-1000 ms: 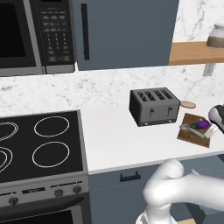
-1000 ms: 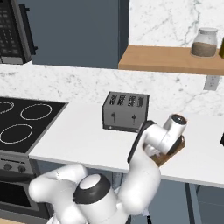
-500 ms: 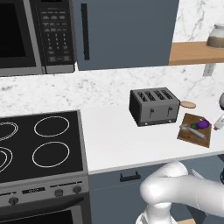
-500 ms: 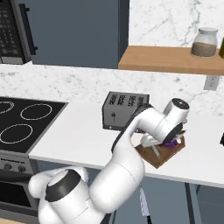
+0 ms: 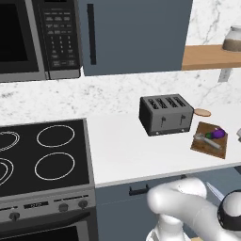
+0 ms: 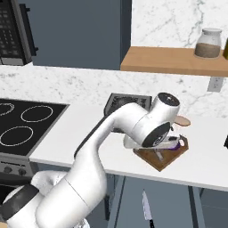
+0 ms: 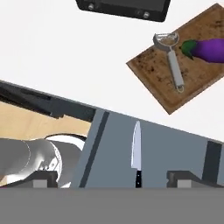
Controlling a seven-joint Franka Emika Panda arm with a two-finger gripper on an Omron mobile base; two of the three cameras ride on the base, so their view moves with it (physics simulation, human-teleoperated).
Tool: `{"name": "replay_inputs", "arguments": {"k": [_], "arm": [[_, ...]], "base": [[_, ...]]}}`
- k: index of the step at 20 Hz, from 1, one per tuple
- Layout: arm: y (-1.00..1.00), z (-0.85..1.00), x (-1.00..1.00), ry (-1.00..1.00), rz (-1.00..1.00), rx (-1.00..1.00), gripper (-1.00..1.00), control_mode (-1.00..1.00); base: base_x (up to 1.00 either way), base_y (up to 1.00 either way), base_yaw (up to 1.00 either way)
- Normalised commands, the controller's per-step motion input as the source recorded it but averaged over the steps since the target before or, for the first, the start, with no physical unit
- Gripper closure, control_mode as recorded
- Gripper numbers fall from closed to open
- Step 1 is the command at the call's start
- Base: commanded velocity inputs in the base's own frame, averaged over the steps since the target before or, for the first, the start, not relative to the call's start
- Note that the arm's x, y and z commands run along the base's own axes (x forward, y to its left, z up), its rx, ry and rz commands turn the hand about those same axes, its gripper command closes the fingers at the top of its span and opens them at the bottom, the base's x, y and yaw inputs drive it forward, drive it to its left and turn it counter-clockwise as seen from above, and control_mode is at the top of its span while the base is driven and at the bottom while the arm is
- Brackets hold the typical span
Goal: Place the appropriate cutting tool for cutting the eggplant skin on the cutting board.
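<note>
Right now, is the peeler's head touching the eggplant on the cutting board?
Apart. The hand view shows a strip of bare cutting board between the peeler head and the eggplant stem cap.

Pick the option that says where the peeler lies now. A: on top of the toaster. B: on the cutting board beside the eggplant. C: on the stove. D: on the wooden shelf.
B: in the hand view the peeler lies flat on the cutting board, its head next to the eggplant; the left base view shows the same.
</note>
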Motion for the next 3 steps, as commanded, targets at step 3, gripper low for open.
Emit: {"name": "replay_inputs", "arguments": {"k": [3], "arm": [[0.62, 0.62, -0.95, -0.08, -0.17, 0.0, -1.0, -1.0]], "base": [[0.0, 0.0, 0.0]]}}
